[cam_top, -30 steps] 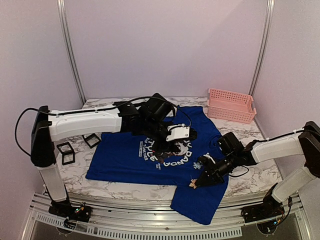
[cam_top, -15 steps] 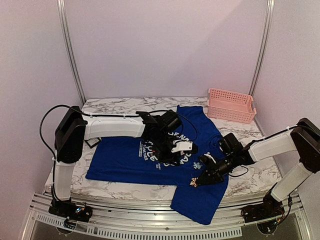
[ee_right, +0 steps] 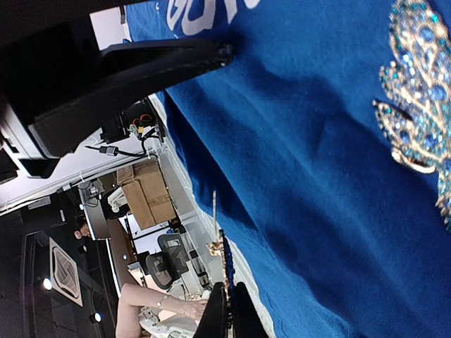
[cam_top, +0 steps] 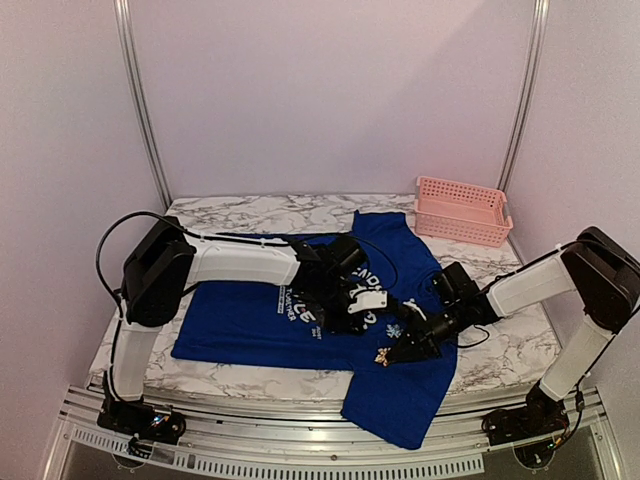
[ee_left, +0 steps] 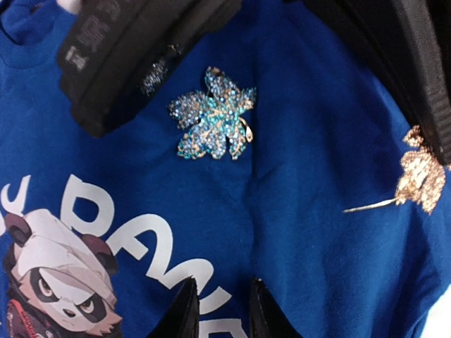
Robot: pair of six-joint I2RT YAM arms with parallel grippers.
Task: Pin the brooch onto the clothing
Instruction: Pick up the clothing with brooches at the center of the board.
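Left wrist view: the left gripper (ee_left: 221,299), jaws nearly together, straddles a crease in the blue T-shirt (ee_left: 310,232), grip unclear. At two o'clock, the right gripper (cam_top: 396,354) pinches the gold brooch (ee_left: 421,176); its bare pin could skid off slack cloth.

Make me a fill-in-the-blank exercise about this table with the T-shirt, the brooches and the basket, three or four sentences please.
1. The basket at the back right of the table is ____.
2. The animal printed on the T-shirt is a ____.
3. The brooch pinched in the right fingers is ____ coloured.
4. The leaf-shaped brooch lying on the T-shirt is ____.

Missing words: pink; panda; gold; blue.
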